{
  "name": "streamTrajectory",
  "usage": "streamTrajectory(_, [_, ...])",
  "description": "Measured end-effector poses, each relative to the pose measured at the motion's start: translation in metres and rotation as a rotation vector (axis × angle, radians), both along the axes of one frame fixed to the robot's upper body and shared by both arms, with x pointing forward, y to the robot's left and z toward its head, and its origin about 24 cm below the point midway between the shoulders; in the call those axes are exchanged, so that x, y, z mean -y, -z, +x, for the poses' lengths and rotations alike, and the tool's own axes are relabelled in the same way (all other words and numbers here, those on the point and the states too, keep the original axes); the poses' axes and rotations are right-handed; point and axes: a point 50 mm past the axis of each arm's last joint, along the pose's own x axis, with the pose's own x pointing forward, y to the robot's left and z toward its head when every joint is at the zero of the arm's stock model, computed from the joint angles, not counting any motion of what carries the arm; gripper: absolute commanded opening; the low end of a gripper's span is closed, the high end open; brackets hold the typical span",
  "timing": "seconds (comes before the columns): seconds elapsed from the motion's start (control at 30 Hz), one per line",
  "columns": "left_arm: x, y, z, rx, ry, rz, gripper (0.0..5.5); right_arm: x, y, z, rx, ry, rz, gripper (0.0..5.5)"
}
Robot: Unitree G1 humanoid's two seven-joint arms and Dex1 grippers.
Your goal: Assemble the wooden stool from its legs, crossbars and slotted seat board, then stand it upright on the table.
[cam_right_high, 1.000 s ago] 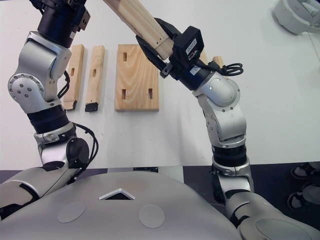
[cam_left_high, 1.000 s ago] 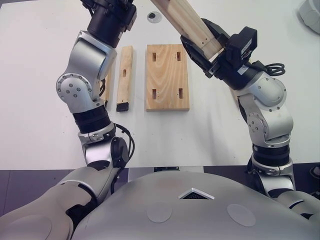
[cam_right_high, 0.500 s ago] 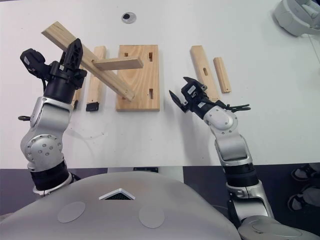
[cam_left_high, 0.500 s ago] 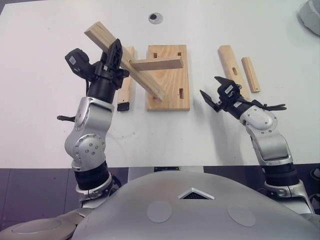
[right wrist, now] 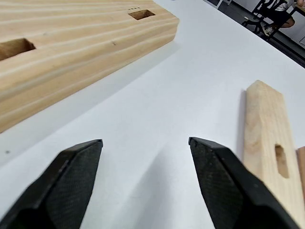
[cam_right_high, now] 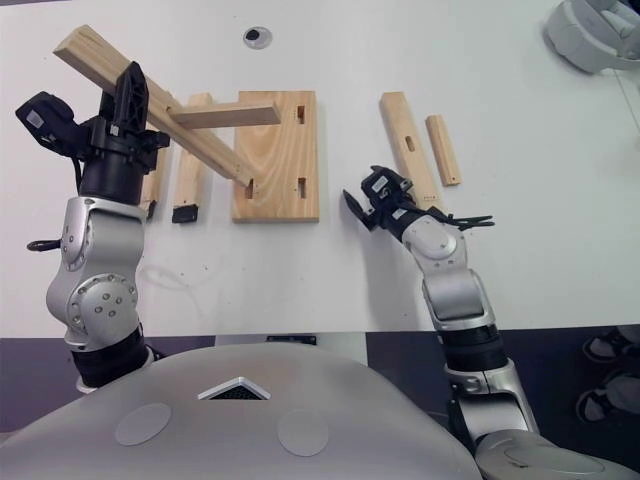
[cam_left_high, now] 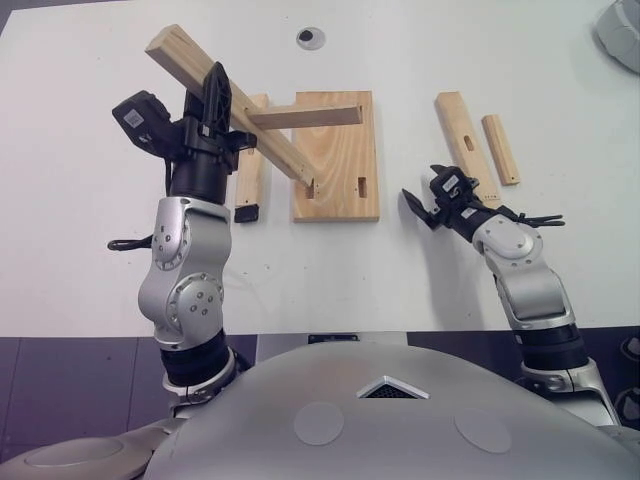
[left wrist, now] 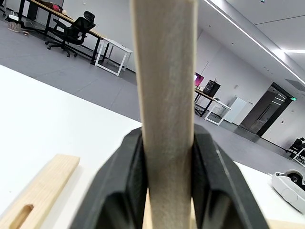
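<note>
Stool leg with a crossbar plugged into it hangs tilted above the worktop, pinched across its flat faces by the left claw, just uphill of the joint. Its long axis runs 10 to 4 o'clock, low end over the seat board by the slot at the board's 7 o'clock corner. The crossbar points to 3 o'clock. Looks like stiff, lightish wood with smooth faces, so I'd grip mid-length, since the joint may wiggle. The right claw is spread and empty at the board's 4 o'clock.
</note>
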Motion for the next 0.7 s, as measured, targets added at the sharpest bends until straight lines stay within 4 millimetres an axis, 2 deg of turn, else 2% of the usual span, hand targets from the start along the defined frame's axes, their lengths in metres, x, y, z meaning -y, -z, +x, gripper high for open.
streamTrajectory(0.13, [0.001,0.000,-0.005,-0.002,-0.004,0.017,1.02,0.006,-0.002,0.001,0.004,0.036,-0.004,3.38])
streamTrajectory(0.5, [0.006,0.006,-0.010,-0.049,-0.059,0.001,1.02,0.007,-0.003,0.000,-0.003,0.042,-0.003,3.38])
streamTrajectory(0.7, [0.012,0.004,-0.011,-0.053,-0.083,0.063,1.02,0.007,-0.004,0.002,-0.004,0.044,-0.006,3.38])
